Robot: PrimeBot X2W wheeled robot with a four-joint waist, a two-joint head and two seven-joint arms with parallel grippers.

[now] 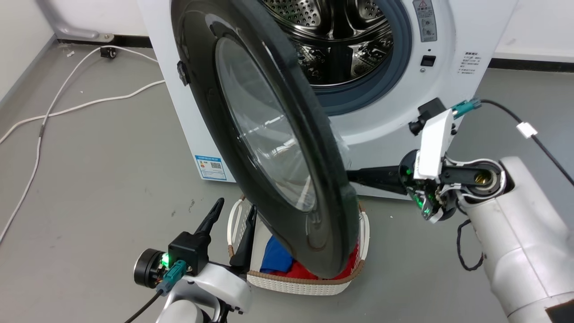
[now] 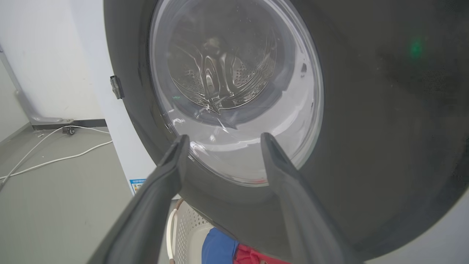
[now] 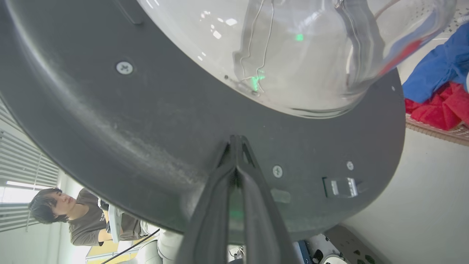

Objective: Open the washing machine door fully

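Note:
The washing machine (image 1: pixel 385 121) is white, and its steel drum (image 1: pixel 336 36) is exposed. The washing machine door (image 1: pixel 269 134), glossy black with a bulging glass window, stands swung partly out, hinged on the machine's left. My right gripper (image 1: pixel 355 176) is shut, with its tips against the door's (image 3: pixel 146 128) inner black rim just below the glass bowl (image 3: pixel 293 55); in the right wrist view the right gripper (image 3: pixel 236 139) holds nothing. My left gripper (image 1: pixel 236 206) is open, low in front of the door's outer face (image 2: pixel 366 110). The left gripper (image 2: pixel 224 137) holds nothing.
A white woven basket (image 1: pixel 305 283) with blue and red cloth sits on the floor under the door's lower edge. White cables (image 1: pixel 67 107) trail over the grey floor at left. A person (image 3: pixel 73 216) sits beyond the door in the right wrist view.

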